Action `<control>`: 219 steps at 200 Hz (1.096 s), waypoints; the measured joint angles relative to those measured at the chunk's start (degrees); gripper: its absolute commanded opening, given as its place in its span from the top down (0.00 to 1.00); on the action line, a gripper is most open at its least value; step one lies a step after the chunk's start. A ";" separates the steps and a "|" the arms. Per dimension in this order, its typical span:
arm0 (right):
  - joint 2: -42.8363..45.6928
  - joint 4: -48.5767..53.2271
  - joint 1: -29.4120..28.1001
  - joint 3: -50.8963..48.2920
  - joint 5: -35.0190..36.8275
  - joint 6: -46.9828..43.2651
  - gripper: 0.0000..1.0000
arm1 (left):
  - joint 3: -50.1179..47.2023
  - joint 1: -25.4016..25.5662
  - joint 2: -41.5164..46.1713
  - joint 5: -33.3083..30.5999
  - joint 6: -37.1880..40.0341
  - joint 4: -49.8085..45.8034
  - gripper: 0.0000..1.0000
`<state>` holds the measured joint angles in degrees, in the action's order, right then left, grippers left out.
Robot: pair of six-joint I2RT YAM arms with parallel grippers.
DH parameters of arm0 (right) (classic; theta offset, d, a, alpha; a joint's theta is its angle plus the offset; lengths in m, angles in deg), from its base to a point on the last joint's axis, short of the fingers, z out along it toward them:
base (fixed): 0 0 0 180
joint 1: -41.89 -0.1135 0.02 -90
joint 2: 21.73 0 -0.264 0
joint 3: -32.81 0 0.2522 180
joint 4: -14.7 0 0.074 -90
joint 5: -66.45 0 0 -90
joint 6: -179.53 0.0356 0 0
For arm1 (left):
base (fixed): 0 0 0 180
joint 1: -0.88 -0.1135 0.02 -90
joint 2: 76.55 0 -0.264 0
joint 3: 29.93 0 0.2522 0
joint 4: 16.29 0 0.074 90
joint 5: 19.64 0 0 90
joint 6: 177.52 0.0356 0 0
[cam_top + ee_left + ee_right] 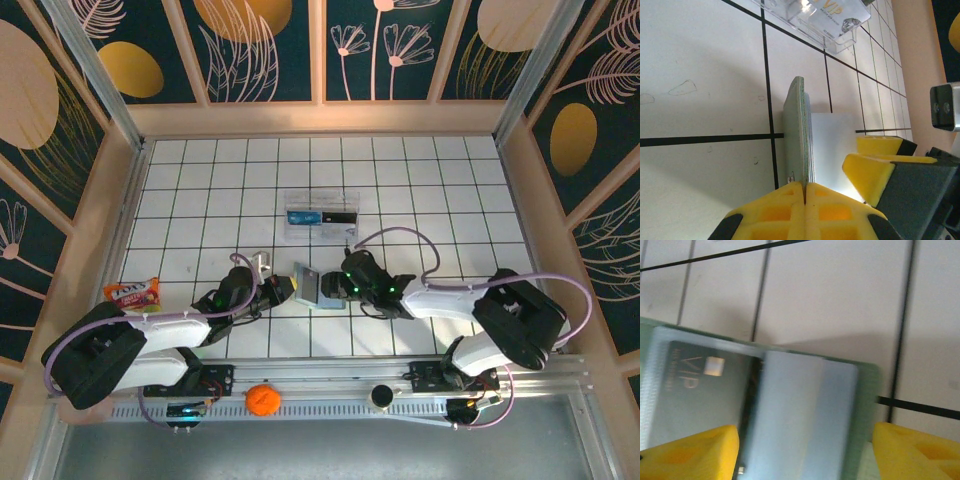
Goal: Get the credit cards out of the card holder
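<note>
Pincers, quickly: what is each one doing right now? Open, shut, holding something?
Left pincer: closed, pinching the card holder by its edge.
Right pincer: open, straddling the card holder, not gripping it.

A: Any lettering legible?
B: "VIP", pale capitals, on the grey card [690, 382] in the card holder [810, 405], just beyond the right fingers [695, 452]. Small line beside it is unreadable.
A: Elsewhere?
B: Gold "VIP" on a card [830, 20] inside the clear box [842, 41], well past the left fingers [770, 215].

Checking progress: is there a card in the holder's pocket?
Yes, a grey VIP card sits in a pocket of the card holder.
</note>
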<state>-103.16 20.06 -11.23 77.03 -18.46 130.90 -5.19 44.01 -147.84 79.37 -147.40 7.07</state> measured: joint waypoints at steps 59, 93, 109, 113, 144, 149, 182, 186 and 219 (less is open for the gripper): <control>11.78 8.07 3.17 -3.61 4.11 0.68 0.49 | -0.02 0.00 0.00 0.04 -0.85 -1.51 0.99; 15.37 8.17 3.04 -1.49 1.84 -2.34 0.67 | -0.02 0.07 1.73 0.22 -1.68 -5.46 0.80; 14.99 6.99 2.60 -0.48 -0.24 -3.26 0.67 | -0.09 0.07 3.74 0.24 -1.81 -7.63 0.66; 14.88 6.56 2.49 -0.35 -0.70 -3.39 0.67 | -0.09 0.07 4.28 0.24 -2.40 -8.17 0.63; 13.55 2.91 2.12 -0.17 -5.73 -3.63 0.66 | -0.72 0.17 10.78 -0.79 -2.97 -14.14 0.53; 13.18 2.29 2.10 -0.13 -6.91 -3.74 0.65 | -0.92 0.17 12.15 -1.07 -2.89 -15.15 0.52; 8.04 -0.39 0.39 1.97 -12.57 -3.69 0.68 | -1.22 0.17 20.61 -4.50 -1.86 -21.90 0.43; 7.50 -0.50 0.13 2.16 -12.85 -3.56 0.69 | -1.22 0.17 21.14 -4.83 -1.77 -22.32 0.42; 1.29 -1.92 -1.79 2.93 -15.37 -2.73 0.73 | -1.18 0.17 21.42 -5.01 0.90 -22.08 0.52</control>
<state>-101.87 18.14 -13.02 79.96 -33.83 128.17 -6.37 44.19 -126.42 74.37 -146.50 -15.00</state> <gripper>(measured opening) 0.274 0.500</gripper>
